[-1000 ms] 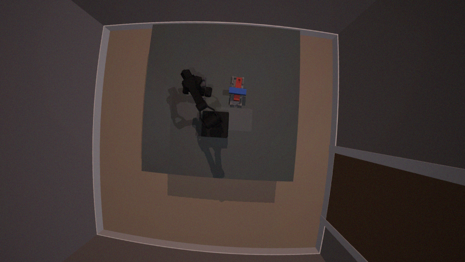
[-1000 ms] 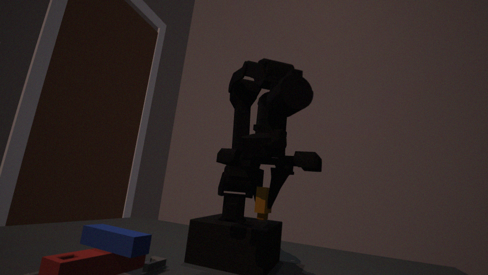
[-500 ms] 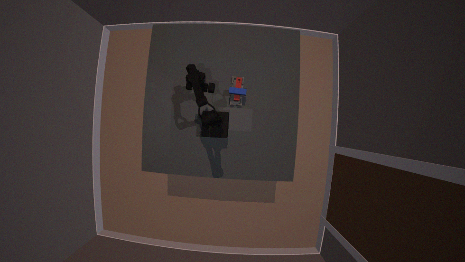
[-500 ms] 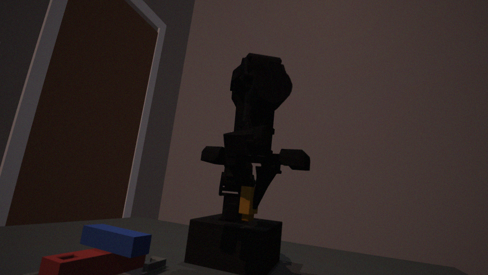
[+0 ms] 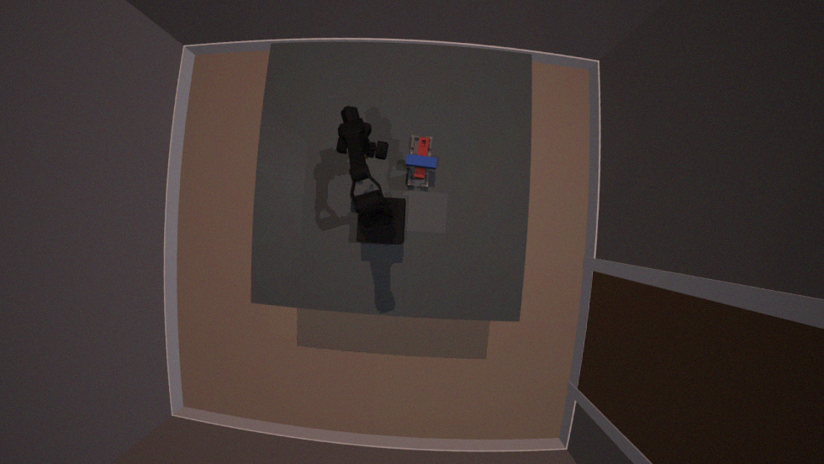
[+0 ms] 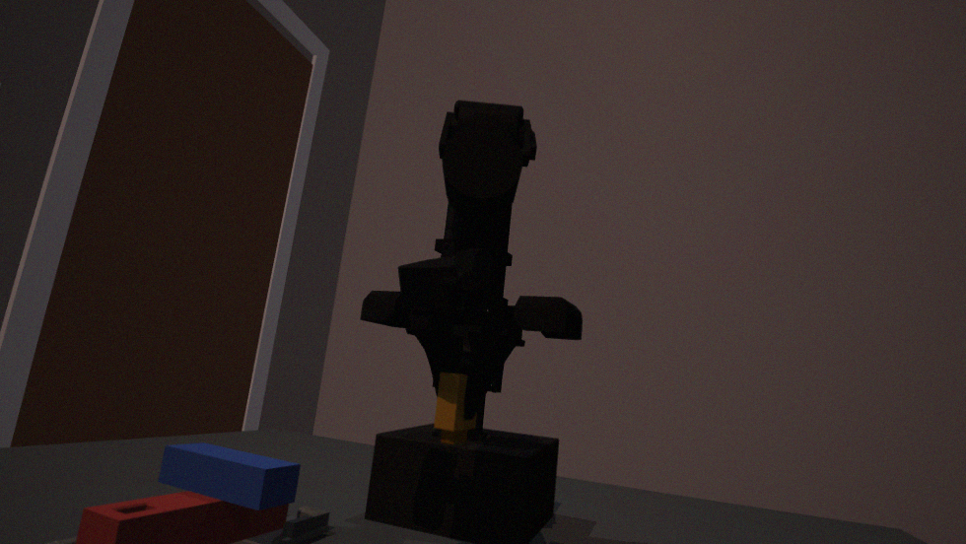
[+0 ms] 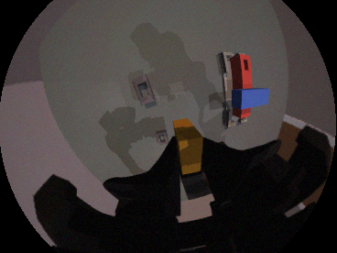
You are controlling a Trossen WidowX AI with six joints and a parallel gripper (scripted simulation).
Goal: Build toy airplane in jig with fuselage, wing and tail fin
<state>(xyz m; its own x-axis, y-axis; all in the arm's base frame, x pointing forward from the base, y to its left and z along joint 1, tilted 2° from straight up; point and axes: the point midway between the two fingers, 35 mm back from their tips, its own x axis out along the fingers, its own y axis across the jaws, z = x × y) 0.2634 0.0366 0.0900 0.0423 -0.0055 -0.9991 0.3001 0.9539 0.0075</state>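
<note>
The red fuselage (image 5: 424,146) (image 6: 159,518) (image 7: 241,75) lies in the grey cradle (image 5: 413,141) (image 7: 225,93), its tail socket empty and facing up. The blue wing (image 5: 421,161) (image 6: 226,474) (image 7: 251,98) lies crosswise on top of the fuselage; its tab is hidden. My gripper (image 6: 462,405) (image 7: 189,146) is shut on the orange tail fin (image 6: 450,404) (image 7: 188,151) and holds it in the air, left of the cradle in the top view. That view hides most of the fin under the arm.
A small grey holder (image 7: 144,91) with a recess and a smaller one (image 7: 161,137) stand on the table left of the cradle in the wrist view. The arm's black base (image 5: 388,230) (image 6: 459,483) is near the cradle. A pale square (image 5: 426,213) lies beside the base.
</note>
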